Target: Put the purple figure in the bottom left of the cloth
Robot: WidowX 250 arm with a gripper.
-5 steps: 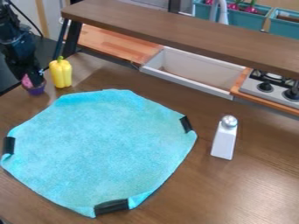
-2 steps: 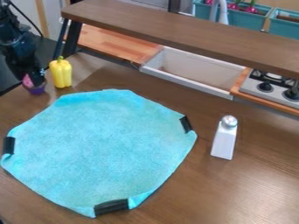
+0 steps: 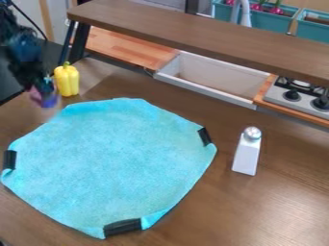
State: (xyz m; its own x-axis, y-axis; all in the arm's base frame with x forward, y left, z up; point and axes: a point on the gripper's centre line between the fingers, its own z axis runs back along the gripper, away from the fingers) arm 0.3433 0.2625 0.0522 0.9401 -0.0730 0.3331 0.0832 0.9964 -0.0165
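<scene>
Purple figure and claw are shifting together since the earlier frame, sliding a little rightward in my camera view; both are blurring with the motion, as is the lower part of the black arm; everything else is keeping its place. My claw is closing on the figure, its tips standing only as far apart as the toy's upper part is allowing; it is pointing downward at upper left. I am seeing the figure just outside the turquoise cloth, near its upper left edge, well apart from the bottom left; I cannot tell whether its base is touching the brown surface.

Yellow pepper is standing upright just beside the claw, to its right; the cloth is lying spread, slightly rumpled, with black strips showing at its left, right and bottom edges; a pale tapering block with a silvery knob on top is standing to the right of the cloth; behind, I am noting a brown shelf, a white basin and a stove at far right.
</scene>
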